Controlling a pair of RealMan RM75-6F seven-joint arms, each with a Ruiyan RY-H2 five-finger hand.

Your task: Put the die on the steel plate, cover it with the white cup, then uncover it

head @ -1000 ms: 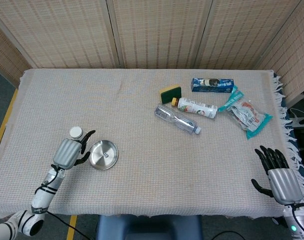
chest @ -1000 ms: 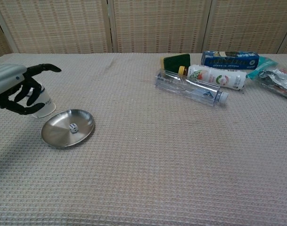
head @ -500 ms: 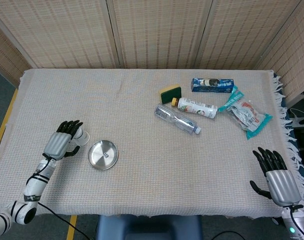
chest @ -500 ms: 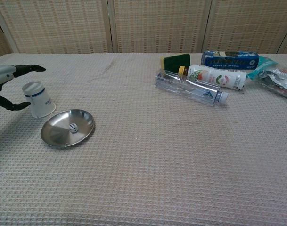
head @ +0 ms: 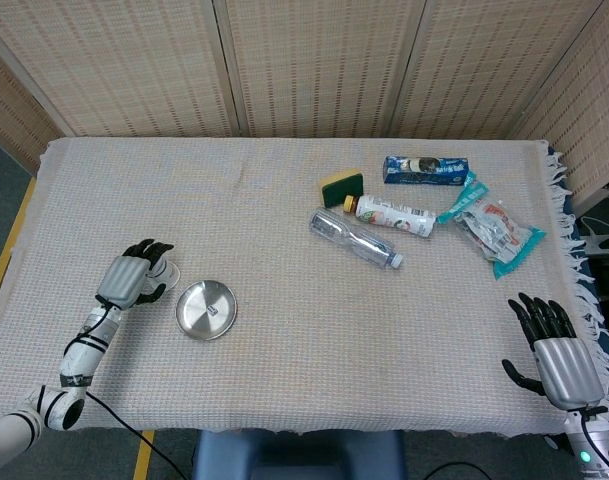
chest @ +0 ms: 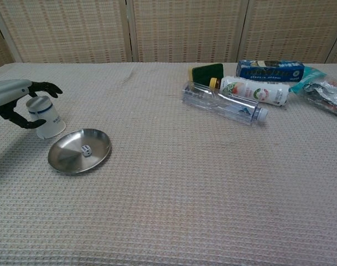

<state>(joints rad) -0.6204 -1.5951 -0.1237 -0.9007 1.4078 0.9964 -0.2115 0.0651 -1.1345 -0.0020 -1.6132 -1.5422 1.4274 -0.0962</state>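
Die point(chest: 86, 149): lying on the steel plate point(chest: 68, 159), so step one reads done; white cup point(chest: 45, 117): upside down on the cloth just beside the plate's far-left rim. Left hand point(chest: 16, 98): half a second ago open beside the cup, now back over it, fingers curling round the top, though you cannot tell whether they grip; expect to lift and cover next. Right hand point(head: 562, 362): unmoved at the table's near right corner, fingers spread, holding nothing.
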